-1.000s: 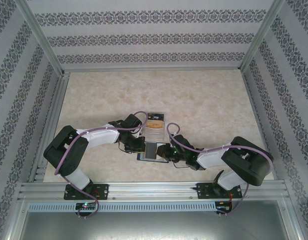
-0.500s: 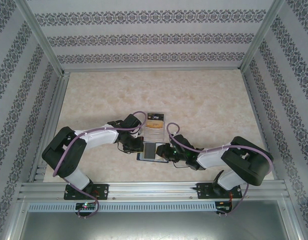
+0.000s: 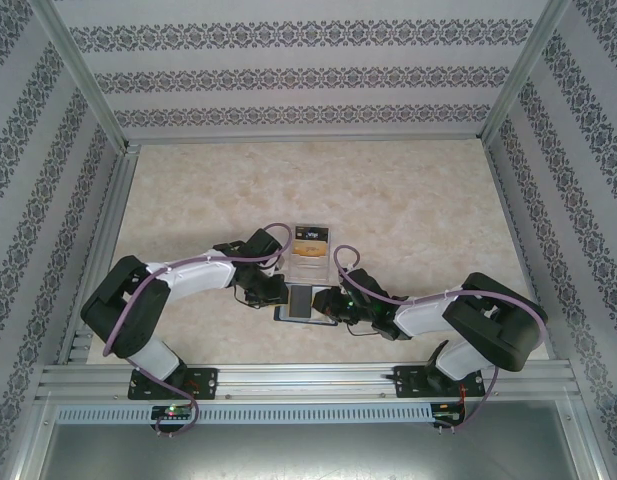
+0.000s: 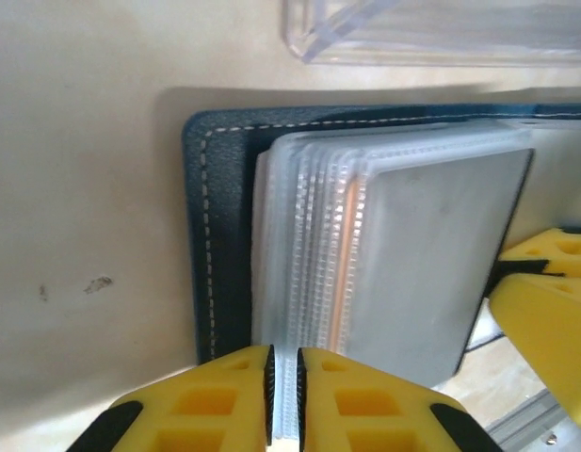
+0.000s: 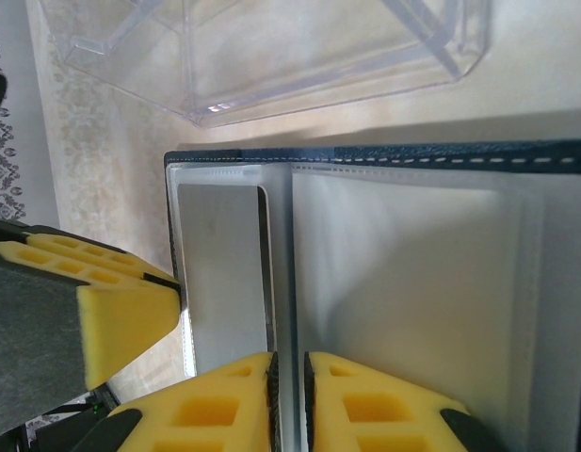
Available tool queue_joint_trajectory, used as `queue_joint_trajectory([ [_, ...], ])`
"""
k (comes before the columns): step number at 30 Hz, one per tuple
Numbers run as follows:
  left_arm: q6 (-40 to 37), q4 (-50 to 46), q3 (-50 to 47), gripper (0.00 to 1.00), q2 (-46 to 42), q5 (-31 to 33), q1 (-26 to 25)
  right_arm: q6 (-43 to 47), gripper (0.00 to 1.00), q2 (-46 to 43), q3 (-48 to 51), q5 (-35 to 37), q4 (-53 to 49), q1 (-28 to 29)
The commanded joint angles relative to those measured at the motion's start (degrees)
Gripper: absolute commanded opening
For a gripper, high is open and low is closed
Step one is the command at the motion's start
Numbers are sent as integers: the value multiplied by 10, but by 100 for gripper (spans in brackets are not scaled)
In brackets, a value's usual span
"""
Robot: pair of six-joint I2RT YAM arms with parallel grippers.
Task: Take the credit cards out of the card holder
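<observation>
My left gripper (image 4: 283, 363) is narrow, its jaws nearly together around the near edge of the clear sleeves (image 4: 299, 235). I cannot tell whether they clamp that edge or merely bracket it. My right gripper (image 5: 290, 363) is just as narrow and pinches 1 leaf of them from the other side. Both meet at the card holder (image 4: 210, 235), which lies open on the tabletop (image 4: 83, 188) between my 2 arms, navy cover down.

Directly ahead of the left gripper, the top sleeve holds 1 of the credit cards (image 4: 422, 254). It looks grey, and its long axis seems to run away from that gripper, so I judge the pull falls to the left arm. Which sleeve edge is open is hard to make out, and anything deeper in the stack is hidden. The clear acrylic stand (image 4: 441, 38) sits just beyond the holder's far edge.
</observation>
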State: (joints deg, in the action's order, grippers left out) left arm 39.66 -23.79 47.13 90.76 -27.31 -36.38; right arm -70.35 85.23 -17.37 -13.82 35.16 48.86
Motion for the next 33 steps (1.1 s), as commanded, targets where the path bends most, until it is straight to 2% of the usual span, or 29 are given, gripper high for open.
queue_joint_trajectory([
  [1,7,26,-8,19,-23,-15,-3,10,19,7,-2,-6,-15,-3],
  [6,3,31,-9,22,-14,-22,-3,10,18,12,-1,-10,-4,-3],
  [15,-2,31,-9,14,22,-26,-6,4,18,33,1,-21,32,-3],
  [28,-1,5,-14,10,34,-6,-8,-6,13,49,10,-28,69,-5],
  [33,-3,-36,3,2,53,22,-8,-11,17,40,22,-22,74,-7],
])
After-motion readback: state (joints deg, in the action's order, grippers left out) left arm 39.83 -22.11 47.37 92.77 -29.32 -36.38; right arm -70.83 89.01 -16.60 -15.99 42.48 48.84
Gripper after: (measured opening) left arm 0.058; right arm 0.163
